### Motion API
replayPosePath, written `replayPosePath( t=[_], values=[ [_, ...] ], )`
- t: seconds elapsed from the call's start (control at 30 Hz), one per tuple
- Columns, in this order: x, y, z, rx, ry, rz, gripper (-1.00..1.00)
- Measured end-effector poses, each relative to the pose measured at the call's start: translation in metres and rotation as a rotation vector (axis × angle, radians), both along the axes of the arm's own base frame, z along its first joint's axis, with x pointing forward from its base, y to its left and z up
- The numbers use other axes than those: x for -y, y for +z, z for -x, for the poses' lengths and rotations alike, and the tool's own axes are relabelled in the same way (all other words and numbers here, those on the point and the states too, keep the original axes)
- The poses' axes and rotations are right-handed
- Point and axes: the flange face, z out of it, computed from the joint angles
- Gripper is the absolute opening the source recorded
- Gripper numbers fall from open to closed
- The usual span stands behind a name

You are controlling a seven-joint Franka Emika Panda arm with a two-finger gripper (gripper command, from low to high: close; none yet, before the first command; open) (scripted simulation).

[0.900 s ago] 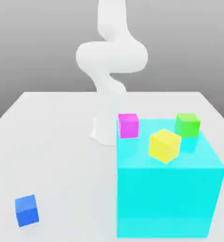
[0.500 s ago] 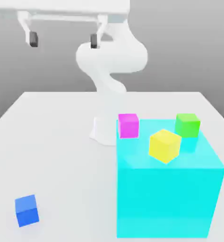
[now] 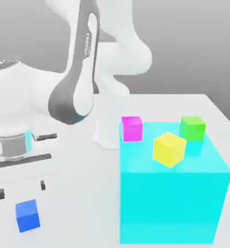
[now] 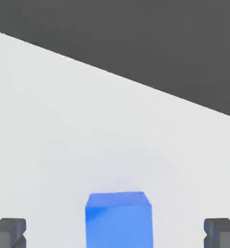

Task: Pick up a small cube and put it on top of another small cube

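The gripper (image 3: 22, 189) is released, its two fingers spread wide with nothing between the tips, and it now hangs just above the blue cube in the lower left of the exterior view. That is the change: half a second ago it was high in the upper left, and the arm (image 3: 71, 97) has since swung down to bring it here. For the task, this looks like the lining-up before a grasp, with some lowering left to do.

The big cyan block (image 3: 170, 206) fills the lower right, unchanged, carrying the yellow cube (image 3: 169, 150), the magenta cube (image 3: 132, 129) and the green cube (image 3: 192, 128); which one is to be the base I cannot tell.

The blue cube (image 3: 27, 215) sits on the white table (image 3: 83, 193), unmoved. It has no long axis. Its front face is turned slightly off square to the exterior view, yet in the hand view its sides run nearly square to the fingers, which should suit a straight pinch.
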Motion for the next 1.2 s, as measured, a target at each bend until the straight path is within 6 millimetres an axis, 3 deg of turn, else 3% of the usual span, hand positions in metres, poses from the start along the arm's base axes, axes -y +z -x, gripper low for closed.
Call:
replayPosePath(
  t=[0.1,0.13,0.37,0.53,0.57,0.63,0.7,0.83,0.97,1.1,1.13,1.2],
  values=[
    [0.002,-0.039,0.003,-0.009,0.005,0.001,0.00],
    [0.002,-0.052,0.003,-0.010,0.004,0.000,-1.00],
    [0.002,-0.055,0.004,-0.012,0.004,-0.001,-1.00],
    [0.003,-0.001,0.002,-0.004,0.001,-0.002,-1.00],
    [0.002,0.013,-0.008,0.028,-0.011,-0.005,-1.00],
    [-0.024,0.044,-0.034,0.067,-0.001,-0.036,-1.00],
    [-0.065,0.075,-0.055,0.078,0.032,-0.072,-1.00],
    [-0.175,0.141,-0.079,0.066,0.149,-0.121,-1.00],
    [-0.254,0.210,-0.068,0.046,0.201,-0.126,-1.00],
    [-0.328,0.275,-0.033,0.026,0.253,-0.081,-1.00],
    [-0.336,0.276,-0.024,0.009,0.260,-0.048,-1.00],
    [-0.341,0.256,-0.018,-0.007,0.264,-0.016,-1.00]
  ],
)
